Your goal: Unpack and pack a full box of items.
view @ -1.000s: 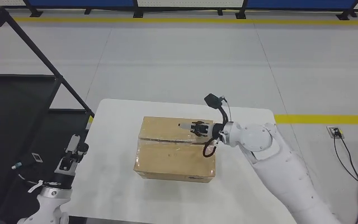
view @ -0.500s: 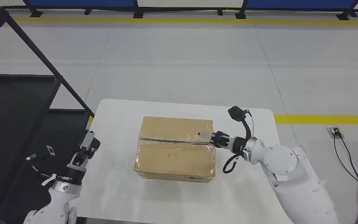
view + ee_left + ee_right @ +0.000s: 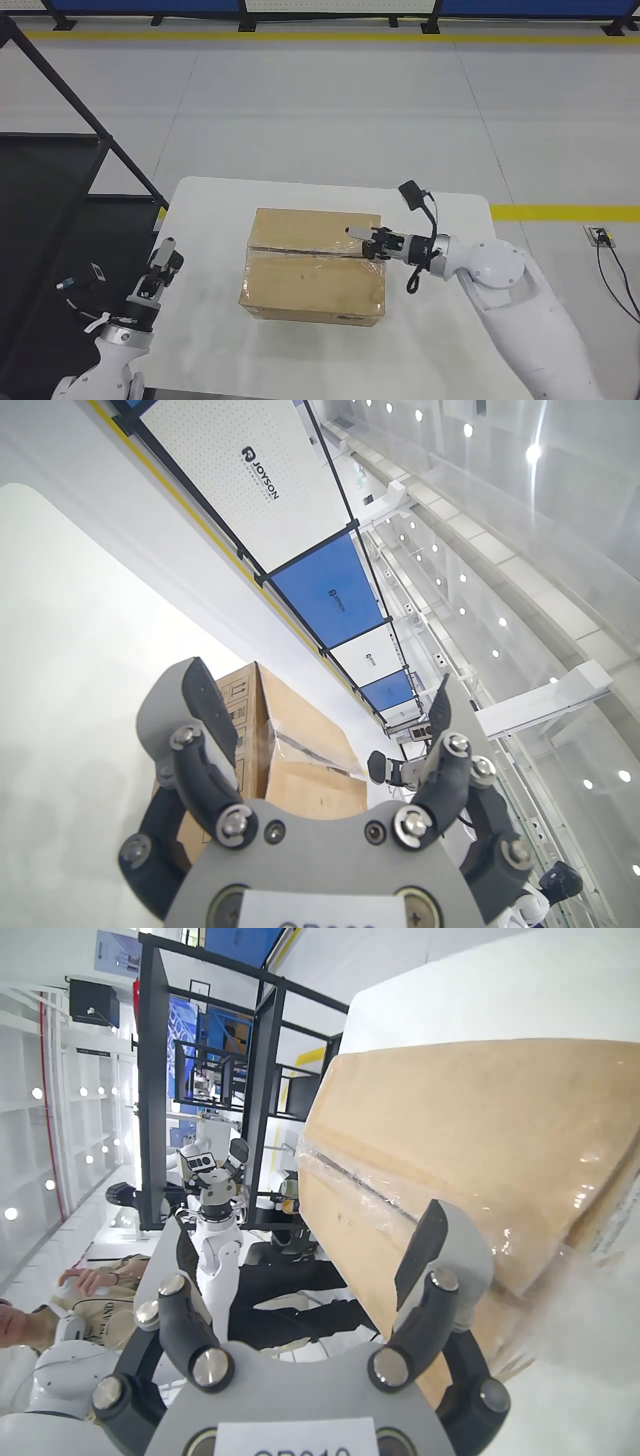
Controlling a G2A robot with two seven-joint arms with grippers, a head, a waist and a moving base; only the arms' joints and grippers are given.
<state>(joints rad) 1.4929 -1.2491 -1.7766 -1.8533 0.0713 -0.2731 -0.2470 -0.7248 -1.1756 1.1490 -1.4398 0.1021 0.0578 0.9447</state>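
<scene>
The right gripper (image 3: 305, 1228) has its jaws spread wide. Its fingers (image 3: 435, 1248) are grey metal shells with flat black rubber pads, hinged on dark links with bright screws. One pad hangs over the box (image 3: 450, 1128) beside the taped seam. Whether it touches the cardboard, I cannot tell.

From above, the right gripper (image 3: 362, 238) lies level over the right end of the box (image 3: 312, 265), at the seam. The left gripper (image 3: 320, 690) is of the same build, and its jaws are also parted with nothing between them. The top view places the left gripper (image 3: 168, 252) over the table's left edge, well apart from the box.

The box is plain brown cardboard, oblong, with its flaps shut. It sits at the middle of the white table (image 3: 210, 220), which has a smooth top and rounded corners.

The right wrist view brings out the clear tape (image 3: 360, 1188), glossy and crinkled along the dark seam and folded down over the end. In the top view the tape (image 3: 310, 253) is a faint shiny band.

The left wrist view shows the box (image 3: 300, 740) from its left end, with small black printed symbols on the side face.
</scene>
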